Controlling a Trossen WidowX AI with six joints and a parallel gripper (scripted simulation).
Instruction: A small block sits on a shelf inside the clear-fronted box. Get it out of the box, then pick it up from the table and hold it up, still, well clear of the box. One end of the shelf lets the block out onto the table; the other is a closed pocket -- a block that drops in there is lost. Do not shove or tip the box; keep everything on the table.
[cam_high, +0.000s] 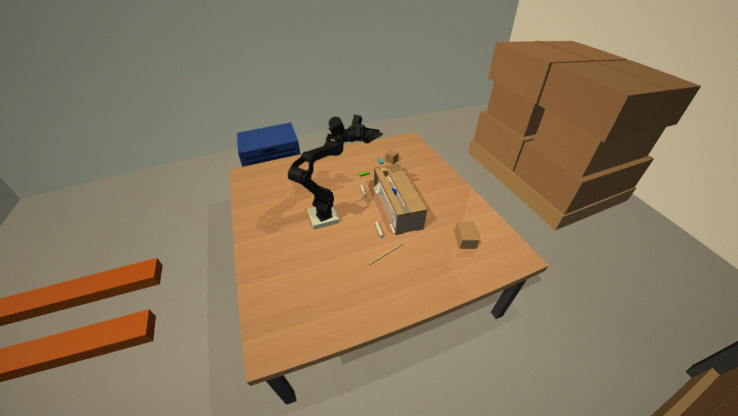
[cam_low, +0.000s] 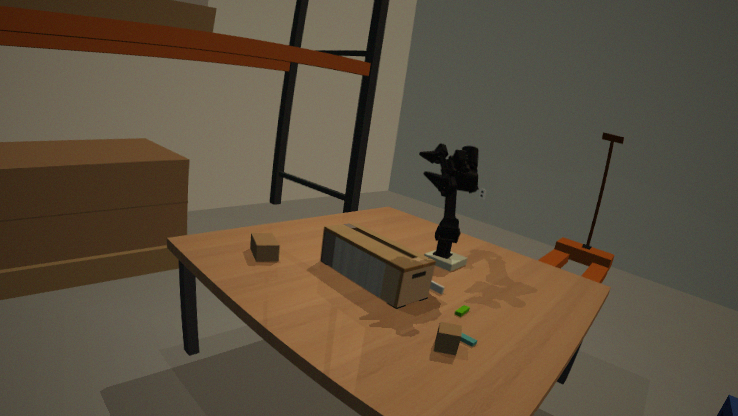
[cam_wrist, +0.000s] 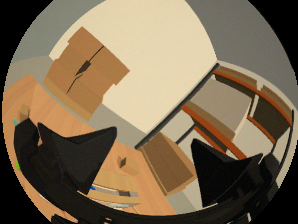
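The long cardboard box (cam_high: 413, 193) (cam_low: 379, 250) (cam_wrist: 116, 180) stands on the table (cam_high: 310, 289) (cam_low: 289, 310), with a long slot in its top. A small blue block (cam_high: 394, 191) (cam_wrist: 92, 188) shows through the slot, around the middle of the box's length. Its exact seat on the shelf is too small to tell, and it is hidden in the exterior view. My gripper (cam_high: 379, 135) (cam_low: 423, 163) (cam_wrist: 154, 137) is open and empty, high above the table, with its fingers wide apart. It is clear of the box.
A green piece (cam_high: 363, 173) (cam_low: 462, 311), a teal piece (cam_high: 379, 160) (cam_low: 468, 340) and white pieces (cam_high: 363, 191) (cam_high: 378, 229) lie near the box. A thin stick (cam_high: 385, 254) lies beyond one end. Small cartons (cam_high: 391, 156) (cam_high: 467, 235) (cam_low: 447, 338) (cam_low: 265, 247) stand on either side.
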